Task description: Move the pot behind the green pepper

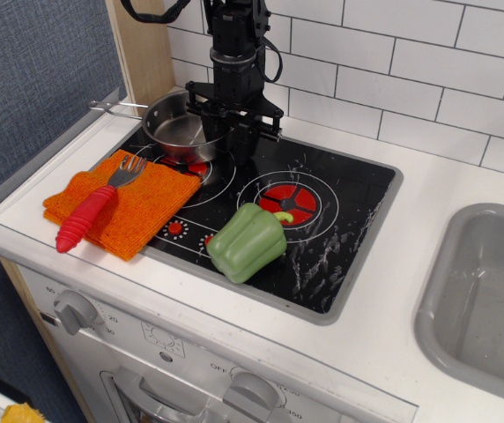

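The silver pot (pixel 178 130) stands on the back left burner of the black hob (pixel 344 207), its thin wire handle (pixel 115 107) pointing left. My gripper (pixel 232 137) has come down on the pot's right rim, one finger inside and one outside, with the jaws drawn close on the rim. The green pepper (pixel 247 242) lies on its side at the hob's front edge, apart from the pot and the gripper.
An orange cloth (pixel 137 207) with a red-handled fork (pixel 89 214) lies left of the pepper. A grey sink basin (pixel 485 300) is at the right. A white tiled wall (pixel 411 62) runs behind the hob, and a wooden post (pixel 142 48) stands at the back left.
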`<state>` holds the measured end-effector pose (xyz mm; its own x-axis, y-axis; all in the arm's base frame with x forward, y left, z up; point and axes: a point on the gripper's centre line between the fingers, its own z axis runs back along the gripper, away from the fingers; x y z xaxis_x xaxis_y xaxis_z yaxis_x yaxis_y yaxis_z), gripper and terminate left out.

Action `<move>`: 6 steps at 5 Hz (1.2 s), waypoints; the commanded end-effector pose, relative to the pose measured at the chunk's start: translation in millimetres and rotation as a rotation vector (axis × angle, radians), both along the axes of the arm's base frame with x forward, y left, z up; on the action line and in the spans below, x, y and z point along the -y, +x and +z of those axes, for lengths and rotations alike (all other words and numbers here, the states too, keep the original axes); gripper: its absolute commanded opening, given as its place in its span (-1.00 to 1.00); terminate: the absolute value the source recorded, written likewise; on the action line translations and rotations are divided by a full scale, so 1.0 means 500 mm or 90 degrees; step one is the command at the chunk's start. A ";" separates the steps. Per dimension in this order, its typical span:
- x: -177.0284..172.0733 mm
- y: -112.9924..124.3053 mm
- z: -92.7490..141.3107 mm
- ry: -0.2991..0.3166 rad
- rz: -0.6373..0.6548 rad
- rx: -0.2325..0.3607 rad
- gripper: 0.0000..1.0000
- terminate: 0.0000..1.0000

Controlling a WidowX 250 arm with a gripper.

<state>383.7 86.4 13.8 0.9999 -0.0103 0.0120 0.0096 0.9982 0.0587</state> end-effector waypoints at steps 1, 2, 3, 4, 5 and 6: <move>-0.003 -0.009 0.045 0.016 -0.021 0.030 -1.00 -1.00; -0.004 -0.013 0.084 0.029 -0.056 0.055 -1.00 -1.00; 0.027 -0.009 0.170 0.064 -0.154 0.119 -1.00 -1.00; 0.122 -0.013 0.223 0.081 -0.259 0.166 -1.00 -1.00; 0.225 -0.036 0.212 0.095 -0.322 0.164 -1.00 -1.00; 0.301 -0.063 0.178 0.121 -0.348 0.146 -1.00 -1.00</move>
